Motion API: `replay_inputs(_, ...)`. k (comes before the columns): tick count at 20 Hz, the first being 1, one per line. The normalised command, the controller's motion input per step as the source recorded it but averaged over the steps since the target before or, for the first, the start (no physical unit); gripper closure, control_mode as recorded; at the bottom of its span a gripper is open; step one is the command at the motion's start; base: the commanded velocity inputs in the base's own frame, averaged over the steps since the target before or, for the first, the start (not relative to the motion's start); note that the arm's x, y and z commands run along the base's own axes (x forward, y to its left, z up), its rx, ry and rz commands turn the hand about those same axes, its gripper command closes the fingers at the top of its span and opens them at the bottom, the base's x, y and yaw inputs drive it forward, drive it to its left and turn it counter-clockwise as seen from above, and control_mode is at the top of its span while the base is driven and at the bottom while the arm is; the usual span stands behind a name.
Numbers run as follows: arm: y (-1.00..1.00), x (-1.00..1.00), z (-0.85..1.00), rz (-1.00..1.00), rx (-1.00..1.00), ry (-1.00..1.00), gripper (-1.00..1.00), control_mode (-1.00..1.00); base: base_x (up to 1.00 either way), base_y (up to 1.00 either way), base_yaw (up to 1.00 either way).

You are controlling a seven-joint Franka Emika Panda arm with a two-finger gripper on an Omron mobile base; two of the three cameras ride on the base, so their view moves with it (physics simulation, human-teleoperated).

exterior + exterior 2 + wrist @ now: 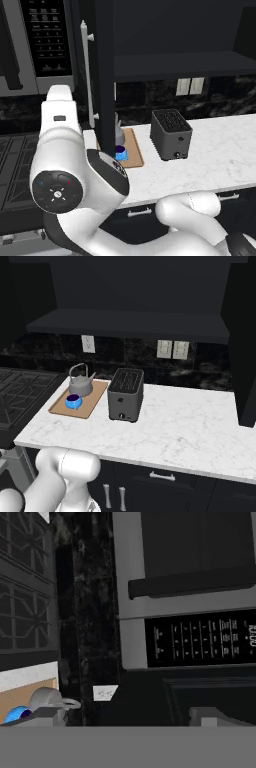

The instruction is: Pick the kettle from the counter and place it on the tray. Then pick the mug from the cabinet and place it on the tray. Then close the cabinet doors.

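Observation:
The grey kettle (81,383) and the small blue mug (73,401) both stand on the tan tray (92,401), at the left end of the white counter (190,431). From the left base, the mug (120,151) and tray (132,150) show beside the open left cabinet door (102,75), which hides most of the kettle (119,134). The right cabinet door (243,356) also stands open, and the cabinet shelf (125,323) is bare. My gripper (127,719) is open with nothing between its fingertips (45,714), and it faces the microwave. Kettle (47,698) and mug (15,714) lie at its lower left.
A black toaster (126,393) stands on the counter just right of the tray. The microwave (45,40) hangs left of the open door, above the black stovetop (20,391). The door's silver bar handle (87,75) juts toward my arm. Wall outlets (172,349) sit on the backsplash.

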Motion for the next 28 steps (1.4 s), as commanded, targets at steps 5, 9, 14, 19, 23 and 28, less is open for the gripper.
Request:
replay_inputs(5, -0.09, 0.32, 0.00, -0.24, 0.00, 0.02, -1.00, -1.00, 0.00, 0.00, 0.00)
replay_inputs(9, -0.24, 0.25, -0.06, -0.21, 0.00, 0.05, -1.00, -1.00, 0.00, 0.00, 0.00)
replay_inputs(14, -0.36, 0.24, -0.22, -0.16, 0.00, 0.00, -1.00, -1.00, 0.00, 0.00, 0.00)
replay_inputs(19, -0.33, 0.22, -0.14, -0.09, 0.00, 0.00, -1.00, -1.00, 0.00, 0.00, 0.00)
replay_inputs(23, -0.38, 0.05, 0.00, -0.07, 0.00, -0.07, -1.00, -1.00, 0.00, 0.00, 0.00)
replay_inputs(28, -0.50, 0.15, 0.00, -0.13, 0.00, -0.03, -1.00, -1.00, 0.00, 0.00, 0.00)
